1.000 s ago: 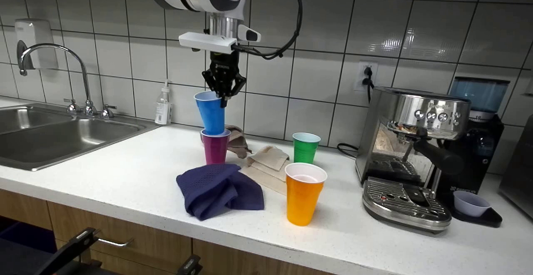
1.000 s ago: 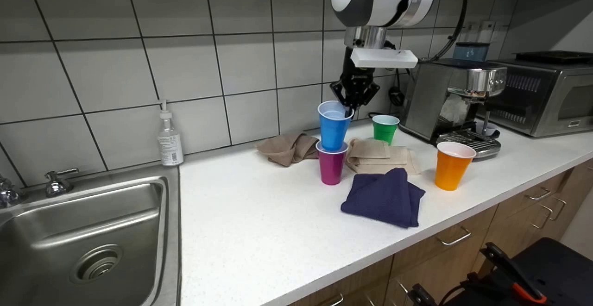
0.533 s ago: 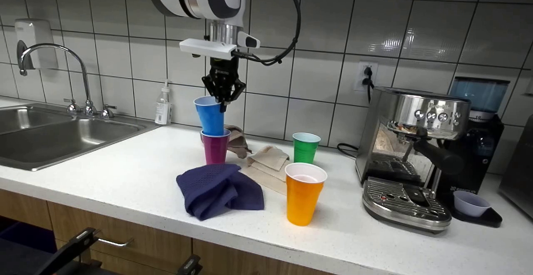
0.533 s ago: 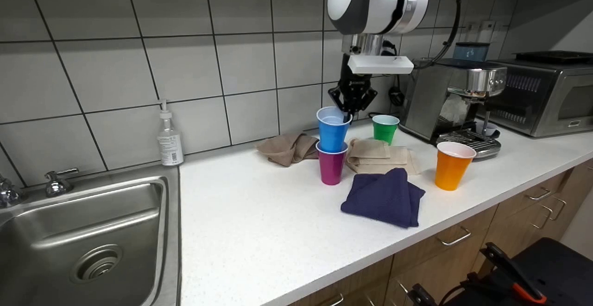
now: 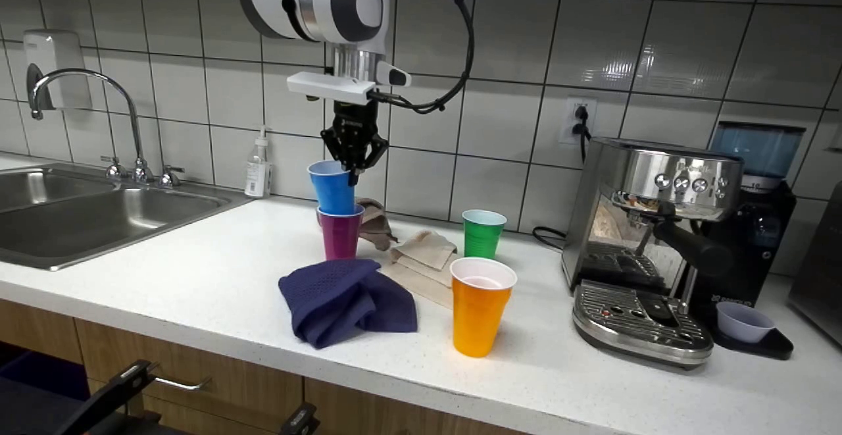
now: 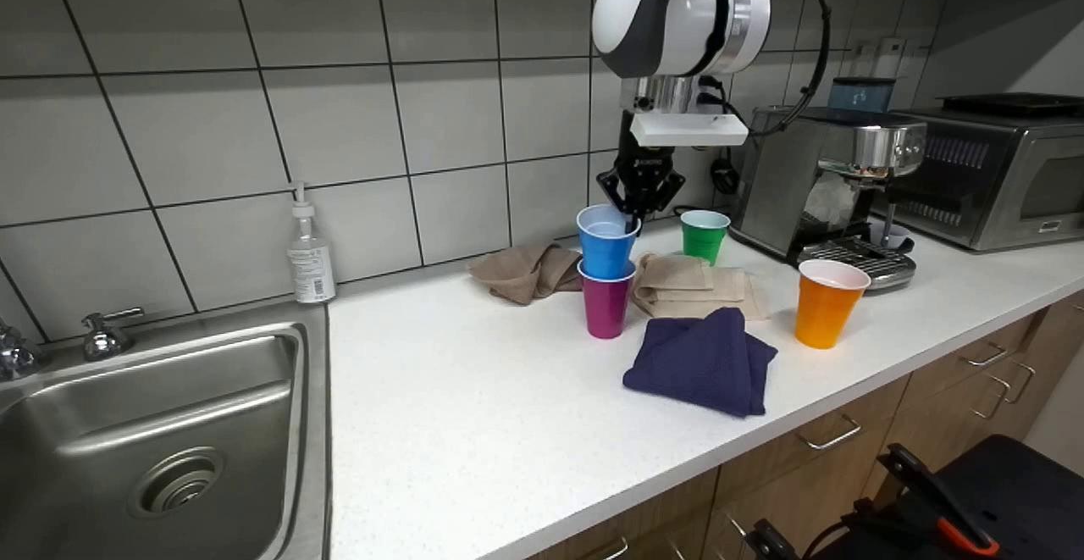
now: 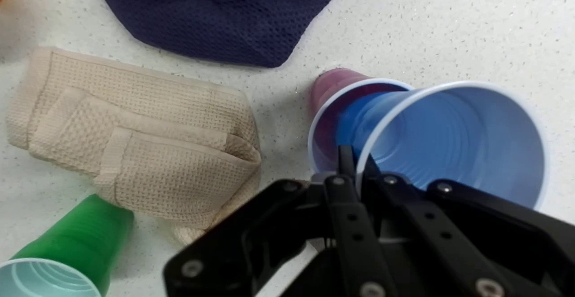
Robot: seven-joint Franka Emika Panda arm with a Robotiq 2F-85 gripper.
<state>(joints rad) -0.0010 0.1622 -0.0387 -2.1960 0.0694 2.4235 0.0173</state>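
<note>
Wrist view, blue cup (image 7: 449,137), rim pinched in claw (image 7: 358,163)

I note a white speckled tabletop (image 6: 474,433). Upright on it: purple cup (image 6: 605,310) near a rumpled navy cloth (image 6: 699,365); green cup (image 5: 483,239) toward the back; orange cup (image 5: 479,320) nearer the front edge. Also directly on it: folded beige cloth (image 6: 703,291) between purple and green; bunched brown cloth (image 6: 523,274); metal espresso machine (image 6: 783,187) past the green.

Dark-lined pale tiled wall (image 6: 322,128), speckled white countertop (image 6: 466,441) along it, inset steel sink (image 6: 314,458), wooden drawers (image 5: 256,382) beneath
</note>
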